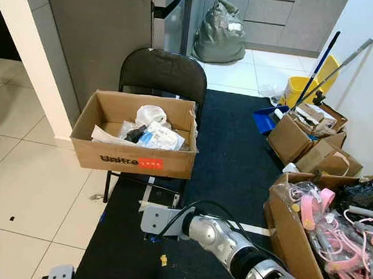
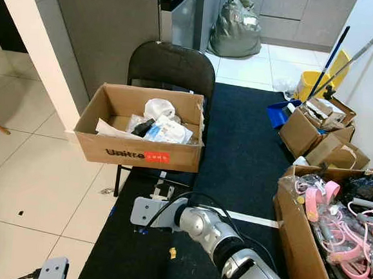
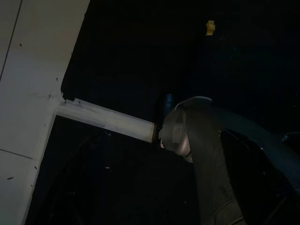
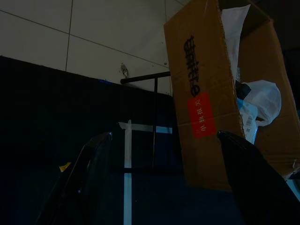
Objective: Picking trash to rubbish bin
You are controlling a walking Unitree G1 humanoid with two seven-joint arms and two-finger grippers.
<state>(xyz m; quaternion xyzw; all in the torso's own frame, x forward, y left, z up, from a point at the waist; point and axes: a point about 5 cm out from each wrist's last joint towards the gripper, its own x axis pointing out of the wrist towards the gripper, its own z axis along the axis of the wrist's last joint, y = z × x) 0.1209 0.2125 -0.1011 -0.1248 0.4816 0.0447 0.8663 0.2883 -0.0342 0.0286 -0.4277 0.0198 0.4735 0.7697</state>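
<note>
Trash [image 1: 150, 129], bags and wrappers, lies heaped in the cardboard box [image 1: 133, 156] resting on the black chair's [image 1: 164, 74] seat. Below its front edge, the right gripper [image 4: 164, 187] hangs with fingers [image 4: 89, 173] spread apart, empty, over the dark rug [image 1: 237, 156]. Whether the left gripper's [image 3: 187, 136] fingers are apart cannot be told.

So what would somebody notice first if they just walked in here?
Probably the cardboard box full of white wrappers, sitting on a black chair in the middle. Next, the pink tangle of cables and headphones in an open box at the right, and the robot's silver right arm reaching low over the dark carpet.
</note>
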